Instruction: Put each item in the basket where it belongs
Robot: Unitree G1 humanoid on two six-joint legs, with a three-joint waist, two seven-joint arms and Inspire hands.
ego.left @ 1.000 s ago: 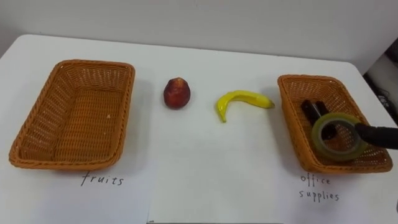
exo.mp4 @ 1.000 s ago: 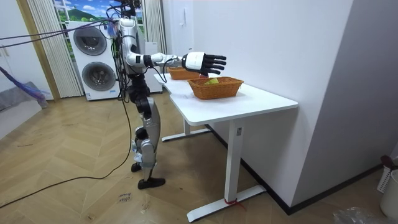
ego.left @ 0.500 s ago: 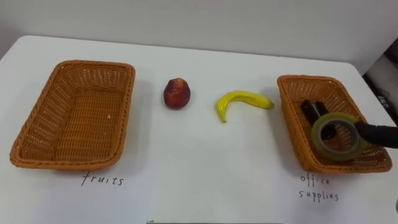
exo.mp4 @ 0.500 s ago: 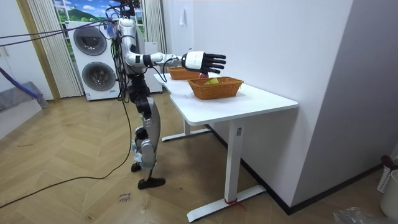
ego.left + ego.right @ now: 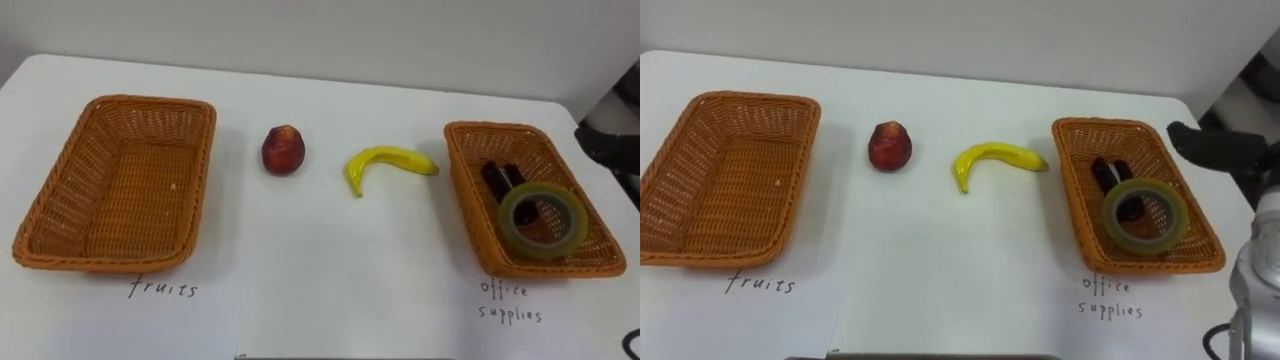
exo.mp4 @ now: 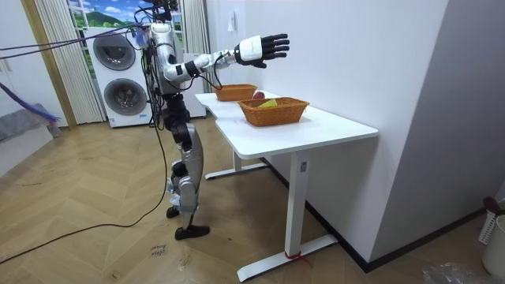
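Observation:
A red peach [image 5: 283,149] and a yellow banana [image 5: 385,163] lie on the white table between two wicker baskets. The left basket [image 5: 60,190], labelled fruits, holds nothing. In the right basket [image 5: 465,190], labelled office supplies, a roll of clear tape [image 5: 543,220] leans beside a dark item [image 5: 503,178]. My right hand [image 6: 264,46] is raised high above the table with its fingers spread, holding nothing. Its dark fingers [image 5: 1210,145] show at the right edge, beyond the right basket.
The table [image 6: 331,126] stands against a white wall, and its far edge runs close behind the baskets. I stand at its long side. Handwritten labels [image 5: 165,290] sit on the tabletop in front of each basket. Washing machines [image 6: 118,79] stand behind me.
My right hand has lifted from the tape roll's edge over the right basket to high above the table. The tape roll stays in the basket.

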